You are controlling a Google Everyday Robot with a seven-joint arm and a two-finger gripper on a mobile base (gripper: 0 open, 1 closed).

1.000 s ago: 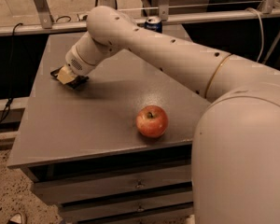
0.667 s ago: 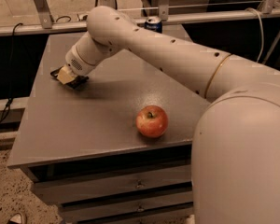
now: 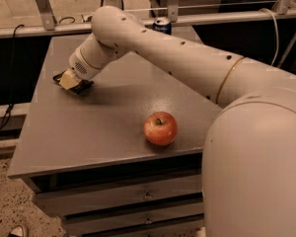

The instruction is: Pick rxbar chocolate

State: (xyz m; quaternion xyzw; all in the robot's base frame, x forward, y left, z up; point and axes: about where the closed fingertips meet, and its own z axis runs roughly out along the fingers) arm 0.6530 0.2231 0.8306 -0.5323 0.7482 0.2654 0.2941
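My gripper (image 3: 70, 81) is down at the table top near the left edge, at the end of the long white arm that reaches across from the right. A small flat black thing, the rxbar chocolate (image 3: 83, 87), lies on the table right under and around the gripper tip. Only its dark edges show on either side of the gripper. The rest of the bar is hidden by the gripper.
A red apple (image 3: 160, 128) sits near the front edge of the grey table (image 3: 103, 127). A dark blue soda can (image 3: 162, 25) stands at the back edge, partly behind the arm. Drawers are below the table front. A metal rail runs behind the table.
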